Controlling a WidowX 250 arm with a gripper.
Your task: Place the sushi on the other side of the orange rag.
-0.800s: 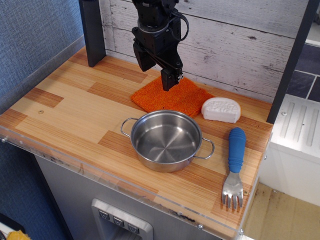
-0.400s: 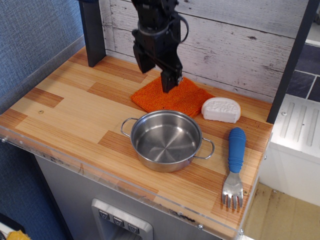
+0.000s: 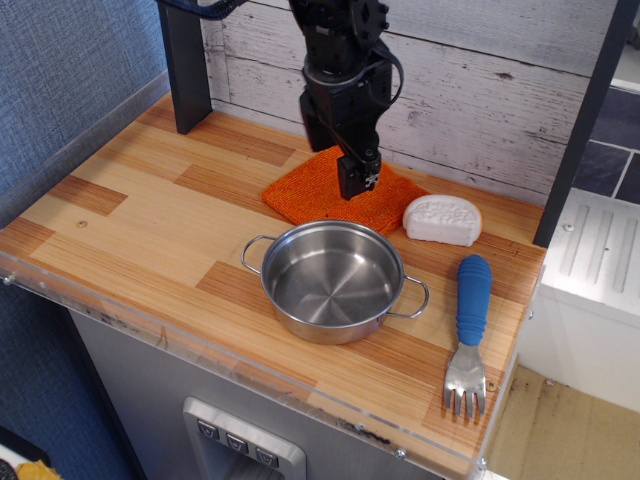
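Seen nearly edge-on, the jaws of the gripper (image 3: 357, 182) show as one dark block, so I cannot tell whether they are spread or pressed together; nothing is visibly held between them. The tip hangs over the orange rag (image 3: 340, 192), a little above centre of the frame, and whether it touches the cloth or hovers just off it is not clear from this angle.

The sushi (image 3: 441, 219) lies on the wooden table (image 3: 150, 215) just right of the rag's right corner, flat side down, apart from the gripper. It sits there free and untouched, so the pick-up is not yet done. As I judge it, the gripper stands over the rag because it is heading rightward for the sushi, which must then go across to the rag's left side, toward the bare boards at the upper left.

A steel pot (image 3: 333, 278) stands just in front of the rag, nearly touching its lower edge, and a blue-handled fork (image 3: 468, 330) lies at the lower right, prongs toward the table's front edge.

The arm descends from the top of the frame, black, near vertical, leaning slightly right, with cabling at its side.
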